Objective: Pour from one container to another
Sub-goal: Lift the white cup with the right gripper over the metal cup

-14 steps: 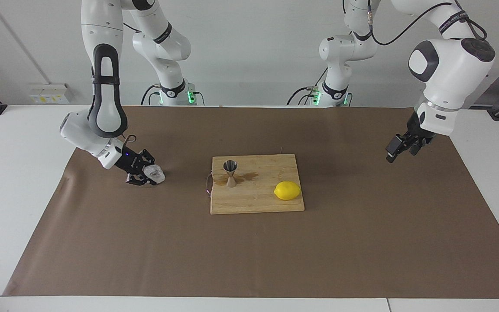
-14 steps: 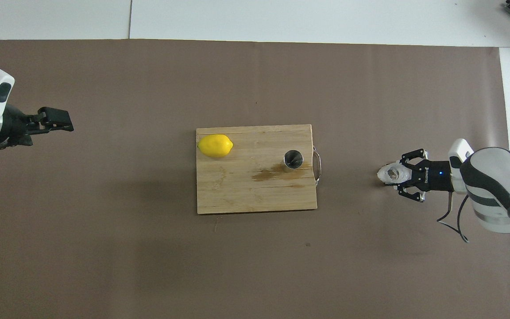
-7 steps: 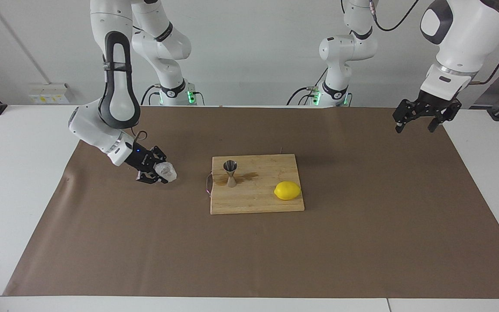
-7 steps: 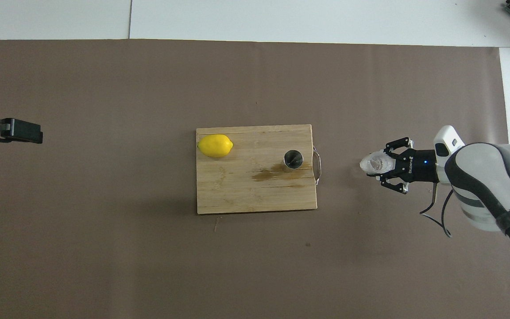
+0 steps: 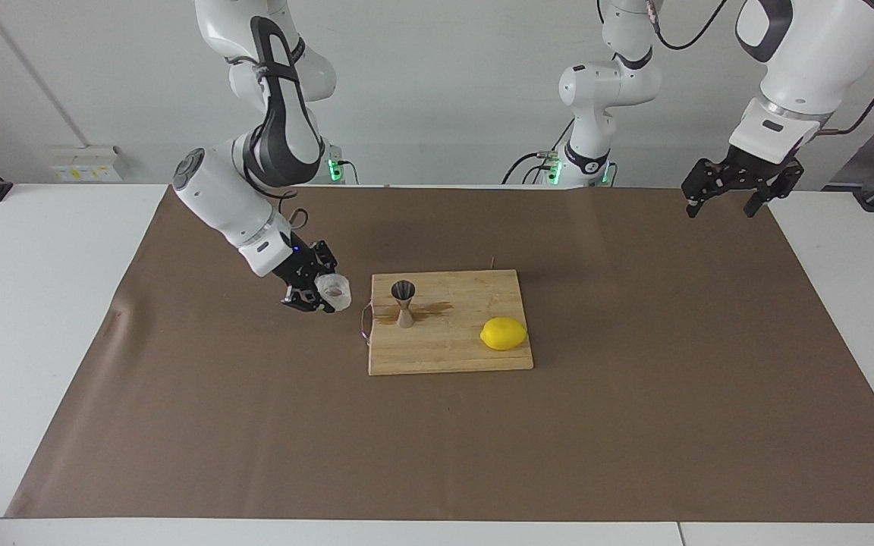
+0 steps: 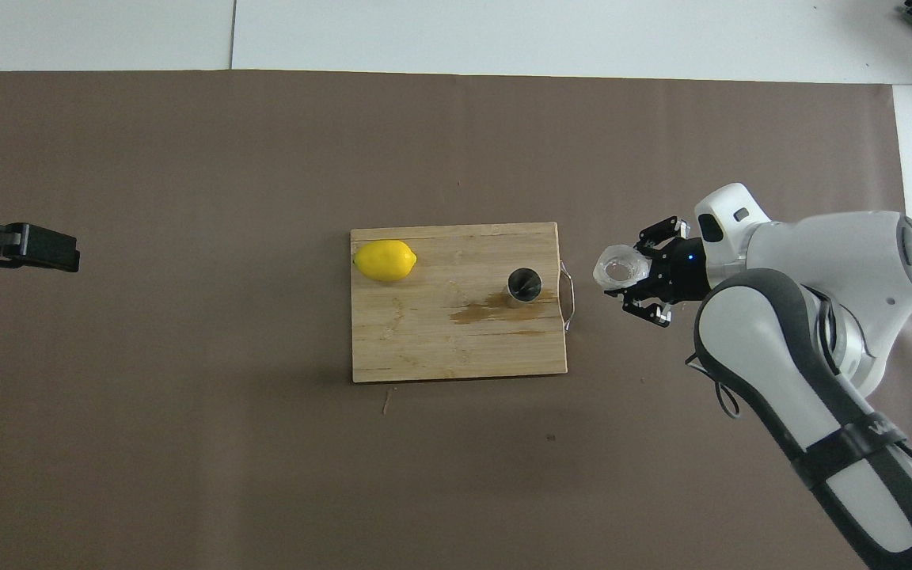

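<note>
Over the brown mat, just beside the handle end of the cutting board [image 5: 448,321], the right gripper [image 5: 315,287] carries the glass cup [image 5: 333,292], jaws pinching its faceted wall, mouth roughly upright. Step in hand, as judged: transport toward the jigger [image 5: 403,302], which stands upright on the board beside a wet stain. Next move calls for carrying the cup over the jigger's open upper cone, then tilting it slowly; the narrow mouth leaves little margin for spillage. Left gripper [image 5: 737,182] waits raised over the left arm's end of the counter [image 5: 20,318], jaws spread. Count: one cup, one jigger, one board, one lemon [image 5: 503,334].
</note>
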Robot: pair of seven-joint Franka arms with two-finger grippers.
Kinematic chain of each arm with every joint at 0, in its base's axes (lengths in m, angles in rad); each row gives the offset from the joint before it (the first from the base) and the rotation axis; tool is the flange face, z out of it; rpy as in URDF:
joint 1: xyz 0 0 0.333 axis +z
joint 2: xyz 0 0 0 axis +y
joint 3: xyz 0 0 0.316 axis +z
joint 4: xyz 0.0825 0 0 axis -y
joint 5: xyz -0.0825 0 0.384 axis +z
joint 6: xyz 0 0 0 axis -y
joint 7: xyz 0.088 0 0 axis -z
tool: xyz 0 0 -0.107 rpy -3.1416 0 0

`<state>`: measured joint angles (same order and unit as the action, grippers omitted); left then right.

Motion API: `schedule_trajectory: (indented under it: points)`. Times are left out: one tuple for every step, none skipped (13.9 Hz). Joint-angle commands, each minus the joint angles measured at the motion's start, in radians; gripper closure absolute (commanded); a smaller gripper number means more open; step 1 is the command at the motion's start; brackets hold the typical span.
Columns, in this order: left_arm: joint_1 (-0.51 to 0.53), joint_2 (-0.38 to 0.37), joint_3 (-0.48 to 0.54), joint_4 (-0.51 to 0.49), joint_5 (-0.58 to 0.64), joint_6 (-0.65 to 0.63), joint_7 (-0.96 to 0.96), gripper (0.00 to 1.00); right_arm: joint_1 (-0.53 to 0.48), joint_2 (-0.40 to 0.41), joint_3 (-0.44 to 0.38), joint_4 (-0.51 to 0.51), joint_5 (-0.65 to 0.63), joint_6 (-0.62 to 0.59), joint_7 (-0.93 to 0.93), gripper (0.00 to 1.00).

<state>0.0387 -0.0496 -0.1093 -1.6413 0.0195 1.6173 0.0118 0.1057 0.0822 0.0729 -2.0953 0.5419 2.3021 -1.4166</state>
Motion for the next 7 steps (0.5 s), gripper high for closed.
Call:
schedule_trajectory:
  points:
    - [-0.006,-0.010,0.020,-0.012,-0.089,0.015,-0.016,0.00,0.066,0.005,0.001,0.072,-0.205,-0.019,0.262,1.00]
    - [-0.006,-0.007,0.020,-0.003,-0.098,0.004,-0.015,0.00,0.098,0.011,0.001,0.104,-0.279,-0.048,0.324,1.00]
    - [-0.008,-0.006,0.019,0.003,-0.098,-0.011,-0.015,0.00,0.120,0.014,0.001,0.148,-0.348,-0.105,0.384,1.00]
    - [-0.013,-0.004,0.019,0.008,-0.098,-0.020,-0.016,0.00,0.144,0.027,0.001,0.194,-0.429,-0.171,0.453,1.00]
    - [-0.013,-0.007,0.019,0.002,-0.098,-0.034,-0.019,0.00,0.153,0.043,0.001,0.239,-0.498,-0.218,0.488,1.00]
    - [-0.008,-0.013,0.019,-0.008,-0.098,-0.045,-0.027,0.00,0.161,0.045,0.001,0.256,-0.523,-0.245,0.493,1.00]
    - [-0.008,-0.015,0.019,-0.011,-0.098,-0.054,-0.035,0.00,0.178,0.045,0.001,0.261,-0.531,-0.254,0.495,1.00]
